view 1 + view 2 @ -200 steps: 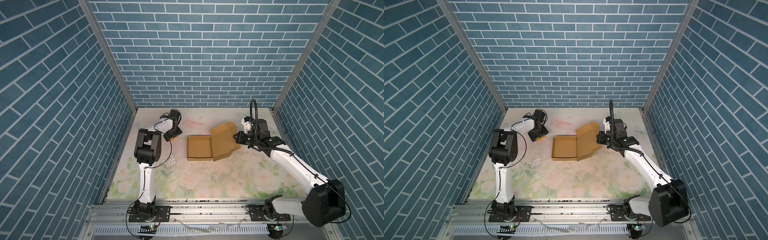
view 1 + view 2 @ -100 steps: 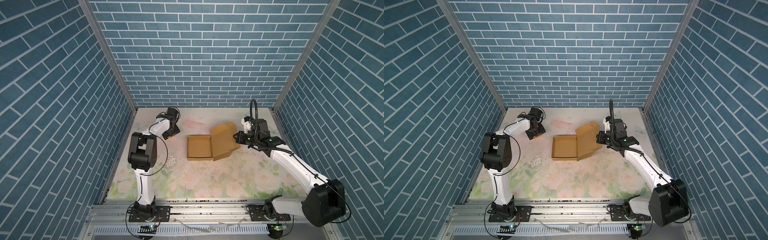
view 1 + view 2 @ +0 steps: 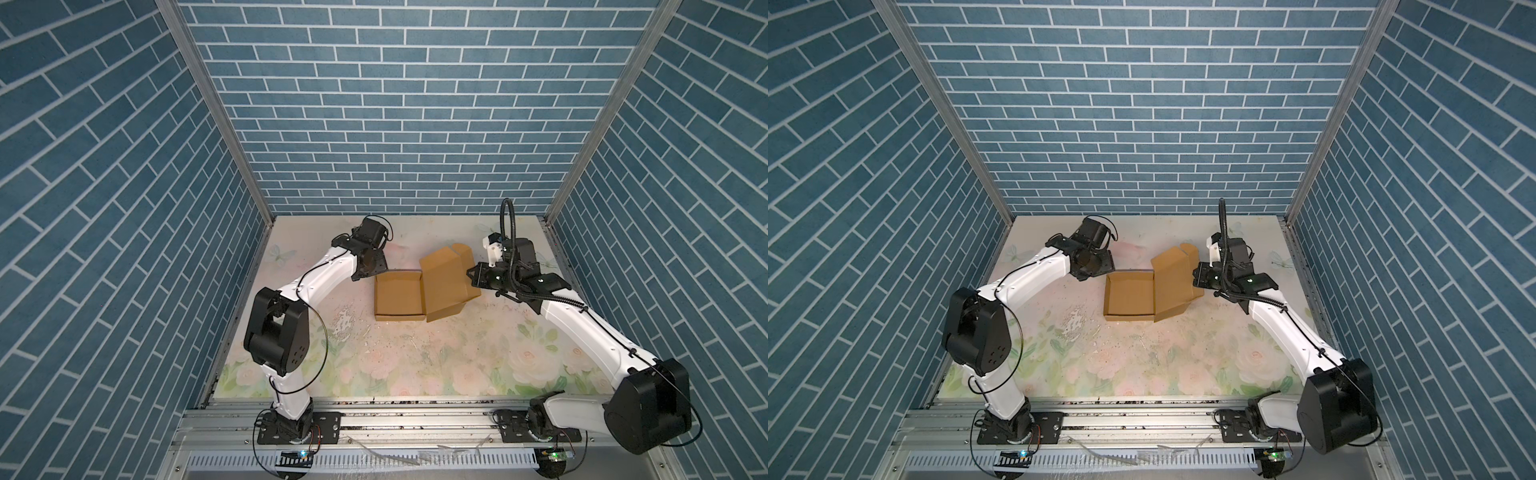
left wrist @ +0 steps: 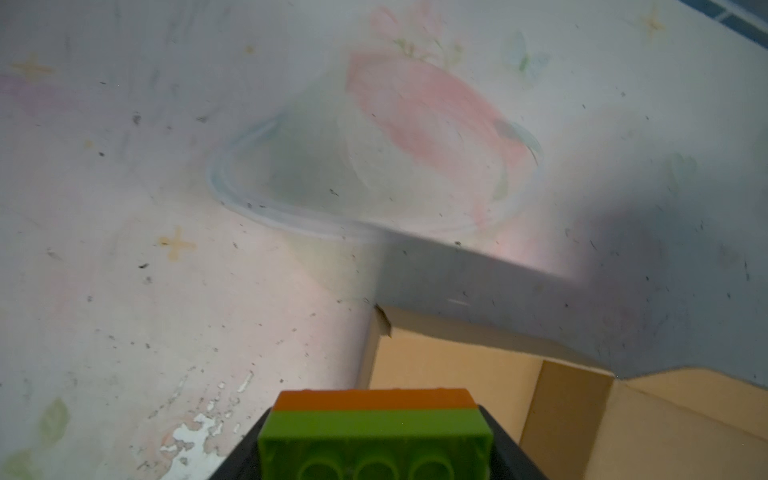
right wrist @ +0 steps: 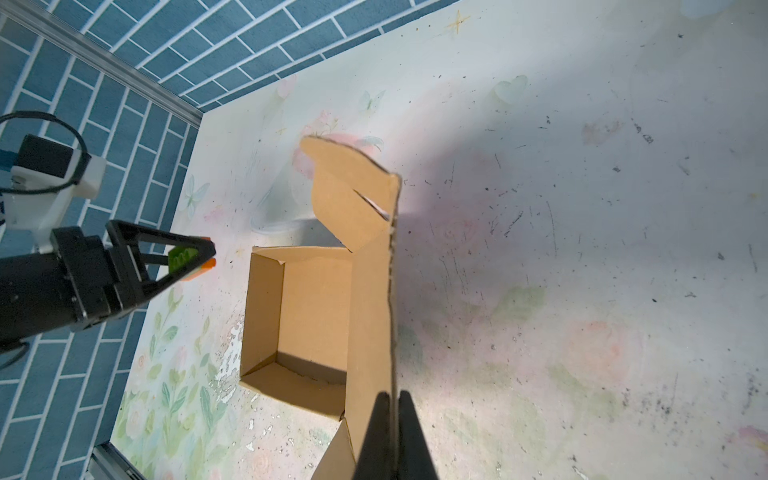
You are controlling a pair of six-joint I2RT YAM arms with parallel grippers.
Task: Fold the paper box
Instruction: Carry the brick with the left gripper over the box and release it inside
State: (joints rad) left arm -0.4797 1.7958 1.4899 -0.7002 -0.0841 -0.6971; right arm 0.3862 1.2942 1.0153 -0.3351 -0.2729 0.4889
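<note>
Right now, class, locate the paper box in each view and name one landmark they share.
In a top view: paper box, just below picture centre.
In a top view: just below centre likewise.
Left wrist: lower right corner.
Right wrist: centre, lid edge in the right tool.
Shared landmark: peeled white patch beside the box.

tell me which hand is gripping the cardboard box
The right hand, shut on the raised lid edge of the paper box. The left hand holds a green and orange brick instead, beside the box.
</note>
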